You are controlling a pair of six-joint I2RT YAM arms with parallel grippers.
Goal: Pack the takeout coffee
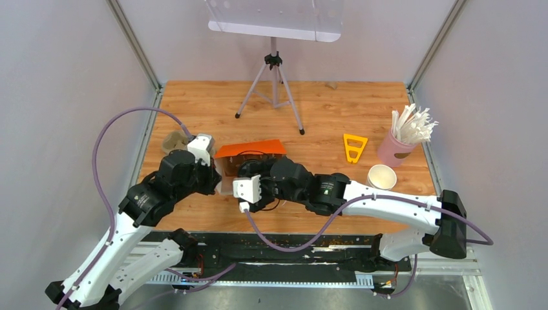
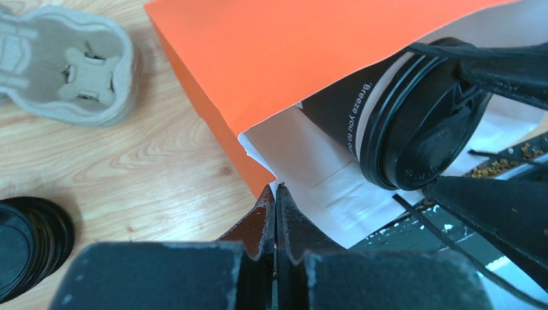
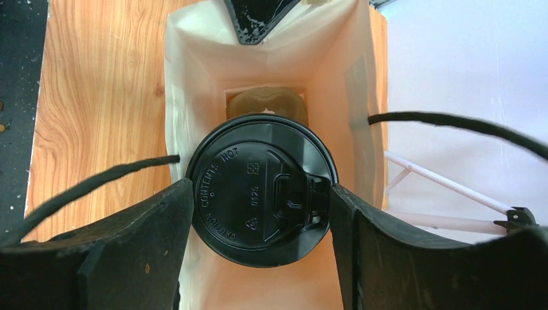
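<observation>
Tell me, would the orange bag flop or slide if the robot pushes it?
Probably floppy: the orange bag is thin paper, and the left gripper pinches its edge, likely to keep the mouth open. It looks light, lying on the smooth table, so a push might slide it.

Overhead looks down — close wrist views share cup and bag.

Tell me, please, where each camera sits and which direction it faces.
Top external: above and behind the bases, looking down at the table; left arm and right arm show, meeting at the orange bag.
Left wrist: beside the bag's mouth, facing the lidded cup; left fingers shut on the bag's rim.
Right wrist: outside the bag's mouth, looking in; right fingers flank the cup's lid.
Shared: both wrist views show the cup and bag.
</observation>
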